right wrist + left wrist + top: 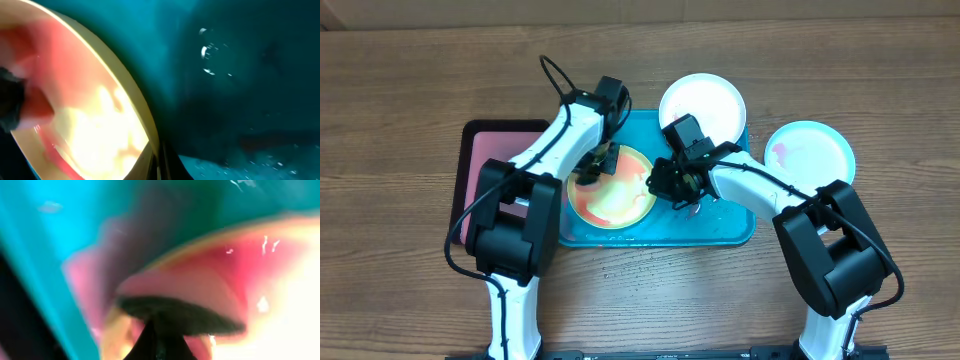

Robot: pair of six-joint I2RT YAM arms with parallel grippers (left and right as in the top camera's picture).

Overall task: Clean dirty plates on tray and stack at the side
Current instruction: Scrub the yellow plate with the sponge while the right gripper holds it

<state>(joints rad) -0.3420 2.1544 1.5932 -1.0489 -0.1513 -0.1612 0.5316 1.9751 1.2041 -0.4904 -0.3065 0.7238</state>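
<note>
The yellow-green plate, smeared red, lies on the teal tray. My left gripper is at the plate's left rim. In the left wrist view its fingers look shut on a blurred pinkish wipe pressed on the plate. My right gripper is shut on the plate's right rim, and its fingers pinch the rim above the tray floor. The white plate lies at the tray's far edge. The light blue plate, with a red smear, lies on the table to the right.
A smaller dark-rimmed pinkish-red tray lies left of the teal tray, partly under my left arm. Water drops lie on the teal tray's floor. Bare wooden table surrounds the trays.
</note>
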